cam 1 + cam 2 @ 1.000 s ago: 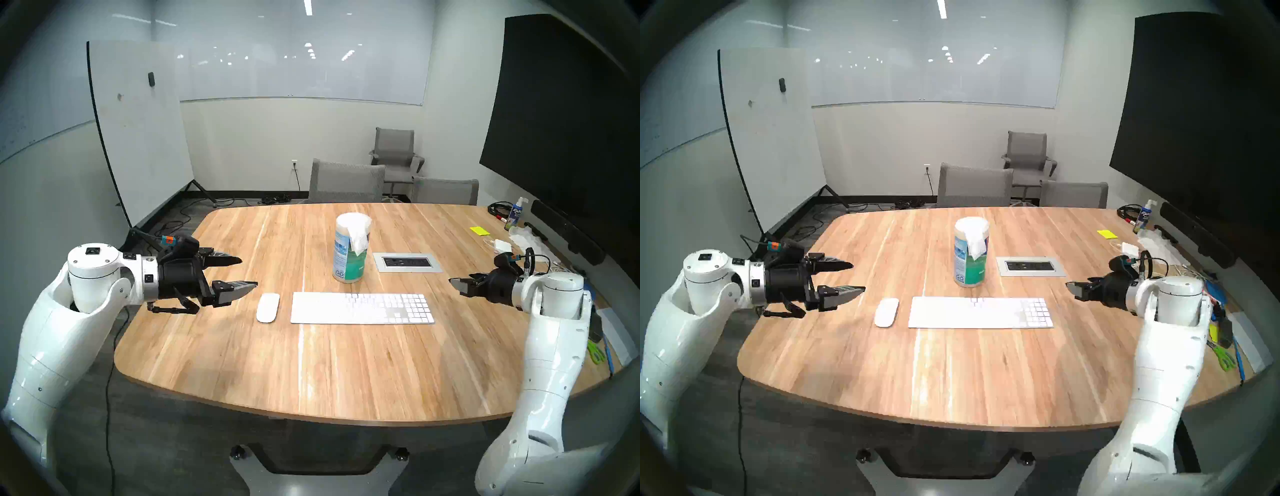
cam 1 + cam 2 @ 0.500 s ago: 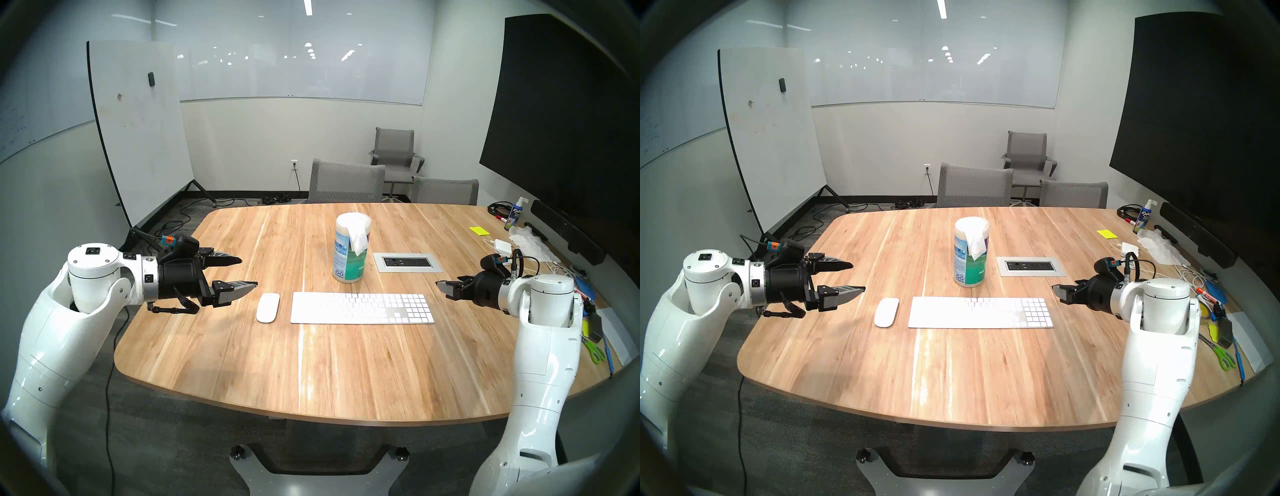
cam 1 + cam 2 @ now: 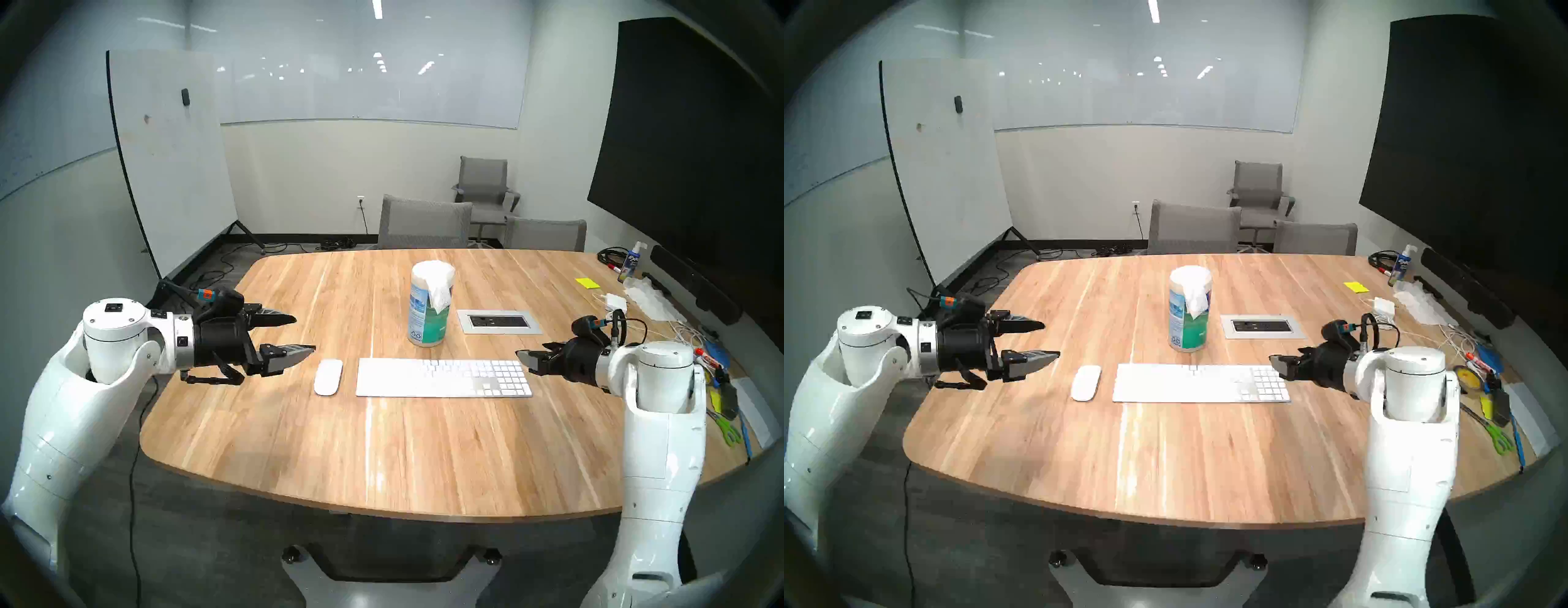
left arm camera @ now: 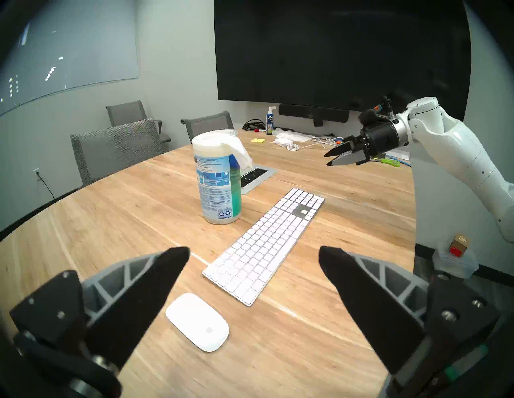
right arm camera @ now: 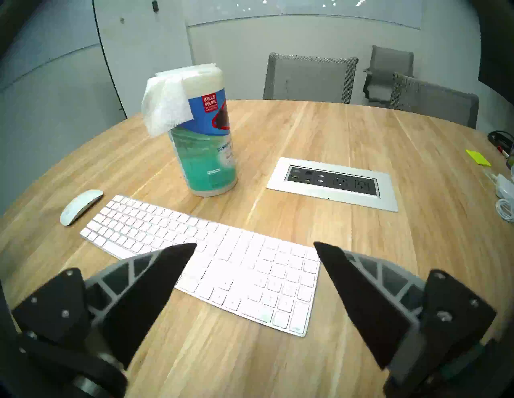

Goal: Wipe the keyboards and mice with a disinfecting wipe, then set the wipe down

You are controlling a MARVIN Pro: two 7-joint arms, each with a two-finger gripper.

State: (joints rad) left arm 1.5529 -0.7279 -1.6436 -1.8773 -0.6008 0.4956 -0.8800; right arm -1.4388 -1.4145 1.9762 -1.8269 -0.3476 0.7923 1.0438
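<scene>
I see my left end effector [image 3: 304,333] and right end effector [image 5: 254,246] both spread, empty. The wipe [image 3: 439,288] drapes from the canister [image 3: 426,322], just behind the keyboard [image 3: 443,378]; the mouse [image 3: 328,377] lies left of the keyboard on the worktop [image 3: 382,458].

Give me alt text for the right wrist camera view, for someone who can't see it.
The right hand, open and empty, hovers over the number-pad end of a white keyboard on a wooden table. Beyond the keyboard stands a wipe canister with a white wipe draped from its top, and a white mouse lies at the keyboard's far end.
</scene>
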